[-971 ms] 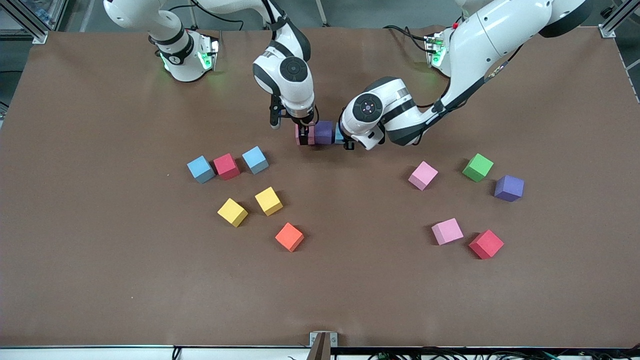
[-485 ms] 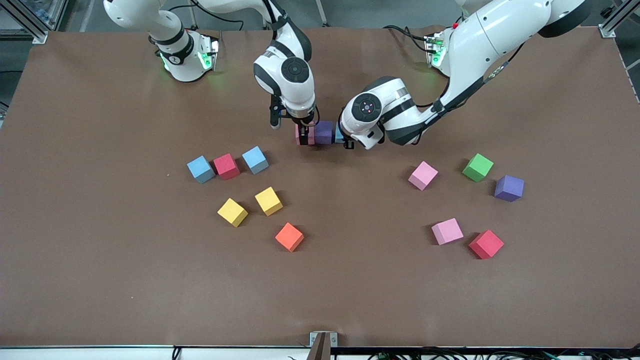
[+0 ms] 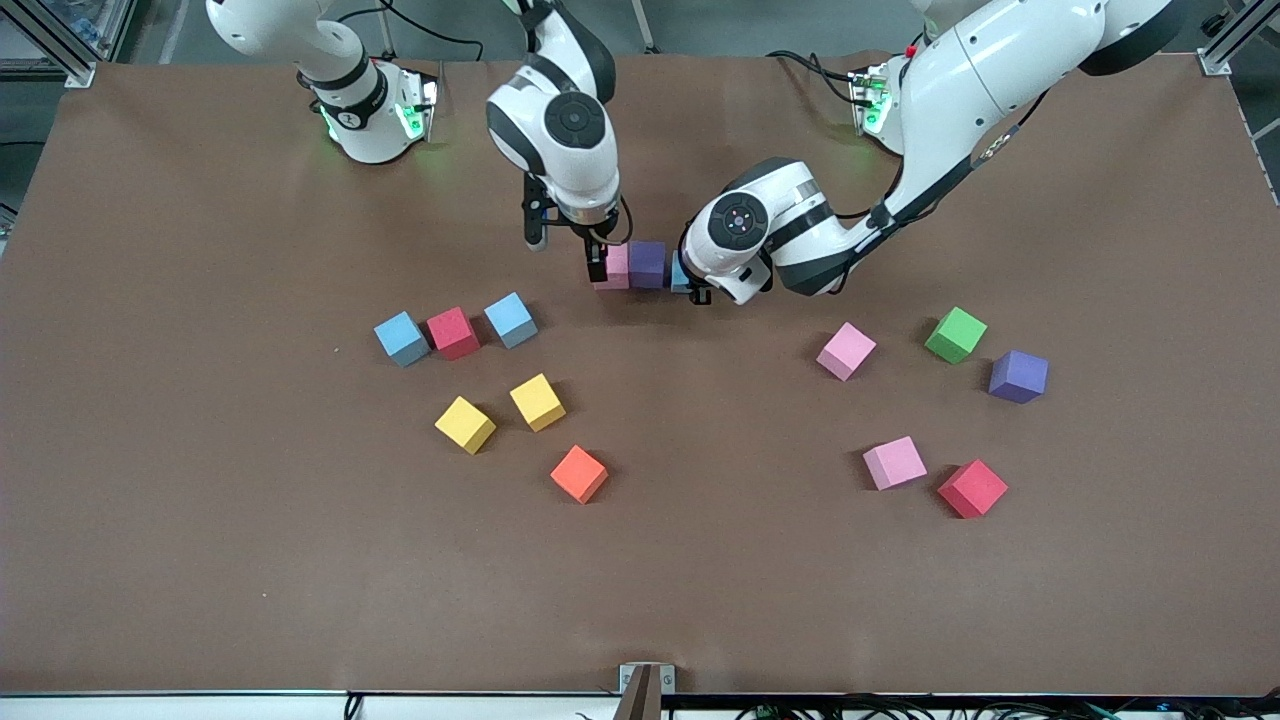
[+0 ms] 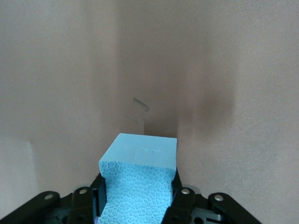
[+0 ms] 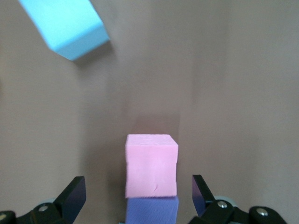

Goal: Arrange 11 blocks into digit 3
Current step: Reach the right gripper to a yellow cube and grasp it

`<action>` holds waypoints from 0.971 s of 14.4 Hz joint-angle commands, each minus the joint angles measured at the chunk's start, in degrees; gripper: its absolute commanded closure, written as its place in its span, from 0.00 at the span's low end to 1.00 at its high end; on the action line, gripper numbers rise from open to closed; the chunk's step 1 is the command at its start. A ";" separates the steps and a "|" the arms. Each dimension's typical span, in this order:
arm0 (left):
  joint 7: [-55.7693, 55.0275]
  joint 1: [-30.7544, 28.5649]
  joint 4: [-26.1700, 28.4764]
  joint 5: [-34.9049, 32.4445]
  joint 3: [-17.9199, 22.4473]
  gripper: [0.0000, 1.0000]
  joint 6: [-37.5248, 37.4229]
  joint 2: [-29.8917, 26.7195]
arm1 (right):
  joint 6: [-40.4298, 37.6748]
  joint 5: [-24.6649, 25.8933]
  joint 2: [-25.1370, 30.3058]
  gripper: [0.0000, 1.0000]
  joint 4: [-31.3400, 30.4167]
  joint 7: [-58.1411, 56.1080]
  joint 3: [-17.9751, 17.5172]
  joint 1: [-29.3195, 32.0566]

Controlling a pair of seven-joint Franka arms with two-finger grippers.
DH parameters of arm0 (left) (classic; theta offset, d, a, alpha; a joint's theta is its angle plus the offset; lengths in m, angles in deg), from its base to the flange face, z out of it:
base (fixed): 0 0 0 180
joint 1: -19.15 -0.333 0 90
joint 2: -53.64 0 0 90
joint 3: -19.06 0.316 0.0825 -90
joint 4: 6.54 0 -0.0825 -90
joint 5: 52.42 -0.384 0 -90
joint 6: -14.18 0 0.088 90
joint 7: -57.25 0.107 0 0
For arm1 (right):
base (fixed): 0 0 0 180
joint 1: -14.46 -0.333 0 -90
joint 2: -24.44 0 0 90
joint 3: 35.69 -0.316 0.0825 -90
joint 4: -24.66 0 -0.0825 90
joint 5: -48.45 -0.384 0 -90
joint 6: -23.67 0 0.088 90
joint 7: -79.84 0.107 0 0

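Three blocks touch in a short row on the table: a pink block [image 3: 615,266], a purple block [image 3: 648,264] and a blue block [image 3: 679,273]. My left gripper [image 3: 695,286] is down at the row's end toward the left arm and shut on the blue block [image 4: 139,179], which fills the space between its fingers. My right gripper [image 3: 598,262] hangs open just over the pink end. Its fingers [image 5: 73,196] stand wide on either side of the pink block [image 5: 152,163] and touch nothing. The purple block [image 5: 152,213] lies next to the pink one.
Loose cubes nearer the camera: blue [image 3: 402,338], red [image 3: 453,332], blue [image 3: 511,320], two yellow [image 3: 465,424] [image 3: 537,402] and orange [image 3: 579,473] toward the right arm's end. Pink [image 3: 846,350], green [image 3: 955,334], purple [image 3: 1018,376], pink [image 3: 894,462] and red [image 3: 972,488] lie toward the left arm's end.
The right gripper, earlier down around the pink block, has risen off it and drawn slightly toward its own base. The pink block stays in the row. The left gripper has not moved.
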 commanded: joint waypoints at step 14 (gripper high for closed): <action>-1.16 6.34 -1.81 0.98 3.68 0.73 1.65 0.66 | -1.47 2.19 -12.29 0.00 16.56 -40.18 -0.34 17.62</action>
